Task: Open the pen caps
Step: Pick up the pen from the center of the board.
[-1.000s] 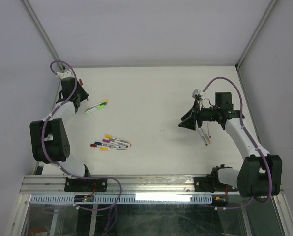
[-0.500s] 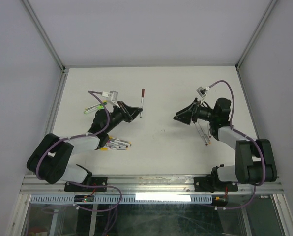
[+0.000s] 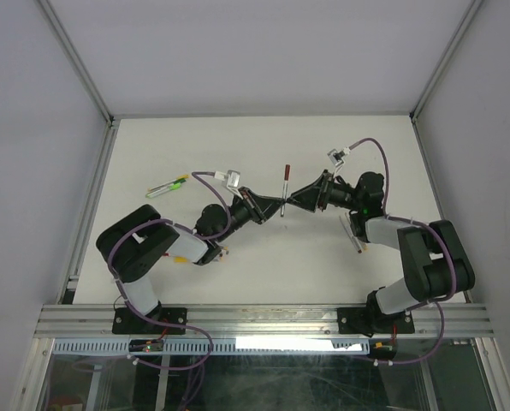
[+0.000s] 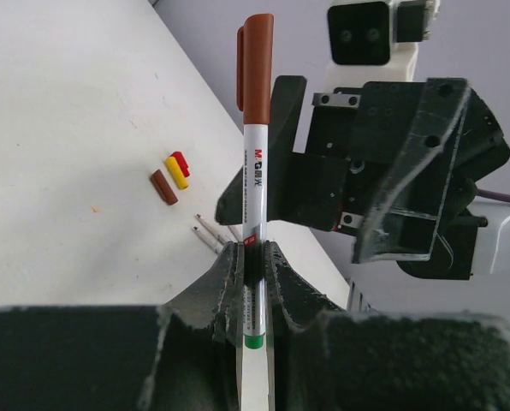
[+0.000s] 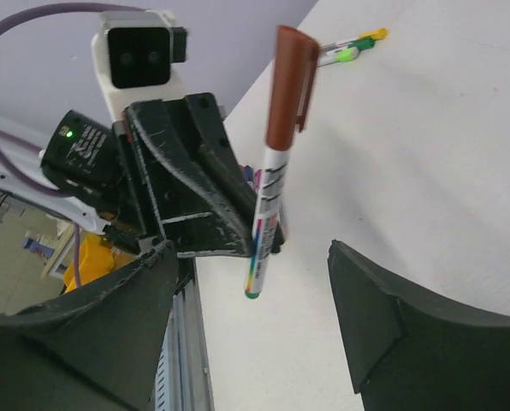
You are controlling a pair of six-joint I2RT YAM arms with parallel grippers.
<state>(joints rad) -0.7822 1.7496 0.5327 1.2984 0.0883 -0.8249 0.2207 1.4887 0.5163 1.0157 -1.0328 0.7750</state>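
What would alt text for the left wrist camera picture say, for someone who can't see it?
The black left gripper clamps a slim white-barrelled pen with a brown cap, upright in the middle of the view. Behind it is the black right gripper, open. On the white table beyond lie three small loose caps: maroon, yellow and red.

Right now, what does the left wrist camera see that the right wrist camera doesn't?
Only the left wrist view: three loose caps, brown, yellow and red, on the table, with two bare pen tips beside them. Only the right wrist view: two green-ended pens lying far off. Both: the brown-capped pen, its cap on, held in the left arm's jaws, and the right arm's jaws open close by.
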